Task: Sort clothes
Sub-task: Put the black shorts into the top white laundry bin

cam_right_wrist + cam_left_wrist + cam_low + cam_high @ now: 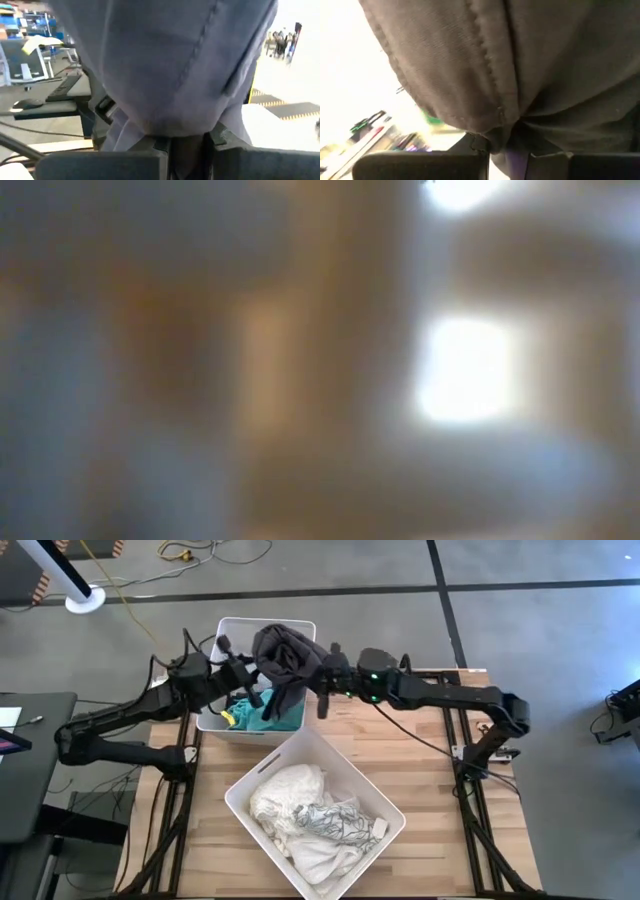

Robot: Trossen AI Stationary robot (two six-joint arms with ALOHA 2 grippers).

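Observation:
A dark grey garment (pixel 285 655) hangs bunched above the far white bin (pixel 226 724), between my two grippers. My left gripper (pixel 243 675) is at its left side and my right gripper (pixel 322 680) at its right side, both shut on it. The garment fills the left wrist view (pixel 520 65) and the right wrist view (pixel 175 65). Teal and blue clothes (pixel 262 716) lie in the far bin under it. White and grey-white patterned clothes (pixel 305 810) lie in the near bin (pixel 240 802). The low view shows nothing I can make out. My left gripper pinches a gathered fold of the garment (pixel 497 135) between its two fingers, coming level from the table's left. Several layers bunch into the hold. The garment is lifted clear over the far bin. My right gripper pinches a bunched fold of the garment (pixel 185 131) between its two fingers, coming level from the table's right. The cloth is lifted clear, and a lower part (pixel 290 700) hangs down toward the bin.
The two white bins take up the table's left and middle. Bare wooden tabletop (pixel 430 770) lies to the right. A dark desk (pixel 30 770) stands beyond the table's left edge, and cables run along the right arm.

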